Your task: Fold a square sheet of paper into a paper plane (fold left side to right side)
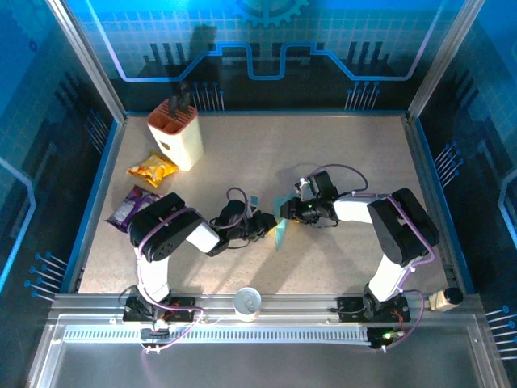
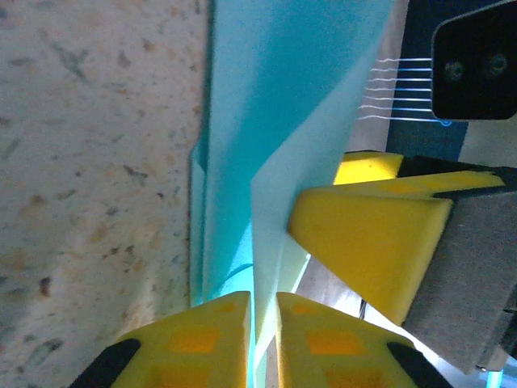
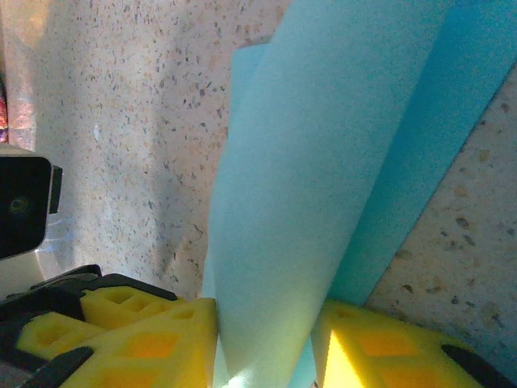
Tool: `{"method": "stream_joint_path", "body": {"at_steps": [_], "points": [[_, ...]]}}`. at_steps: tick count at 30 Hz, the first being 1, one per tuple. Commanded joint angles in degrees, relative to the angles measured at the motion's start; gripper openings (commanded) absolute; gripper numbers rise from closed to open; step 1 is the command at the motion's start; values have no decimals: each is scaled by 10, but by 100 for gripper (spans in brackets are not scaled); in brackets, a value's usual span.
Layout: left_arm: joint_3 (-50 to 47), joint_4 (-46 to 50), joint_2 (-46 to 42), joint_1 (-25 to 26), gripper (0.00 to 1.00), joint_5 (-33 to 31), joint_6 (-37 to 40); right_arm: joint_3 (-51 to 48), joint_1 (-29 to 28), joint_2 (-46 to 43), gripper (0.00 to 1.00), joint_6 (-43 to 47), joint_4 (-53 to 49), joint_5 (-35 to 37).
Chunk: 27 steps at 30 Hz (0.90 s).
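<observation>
Thin light-blue square paper sheet (image 2: 275, 105) stands upright, partly folded, at the centre of the speckled beige table (image 1: 339, 162). Left gripper (image 2: 262, 343) at its 9 o'clock, closing on the edge. Right gripper (image 3: 265, 352) at 2 o'clock straddles the fold, pads part-way apart. It's not pinching.

The speckled beige counter (image 1: 339, 153) carries a cream knife block (image 1: 175, 133) at the upper left of the frame, a yellow snack packet (image 1: 153, 169) just below it, a purple snack packet (image 1: 132, 205) lower still, and a light-blue sheet of paper (image 1: 279, 234) touching it near the middle.
</observation>
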<state>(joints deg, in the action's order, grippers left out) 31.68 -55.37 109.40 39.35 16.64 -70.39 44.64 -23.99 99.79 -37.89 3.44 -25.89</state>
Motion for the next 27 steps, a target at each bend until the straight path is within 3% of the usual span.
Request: {"method": "stream_joint_path", "body": {"at_steps": [1,12,27], "points": [[4,25,7,-5,13,-10,13,0,-7,16,37,10,-40,23],[-3,44,3,-9,3,-23,22,2,-7,18,37,12,-45,27],[-11,76,7,-13,0,-35,35,0,-7,-7,37,6,-40,16]]}}
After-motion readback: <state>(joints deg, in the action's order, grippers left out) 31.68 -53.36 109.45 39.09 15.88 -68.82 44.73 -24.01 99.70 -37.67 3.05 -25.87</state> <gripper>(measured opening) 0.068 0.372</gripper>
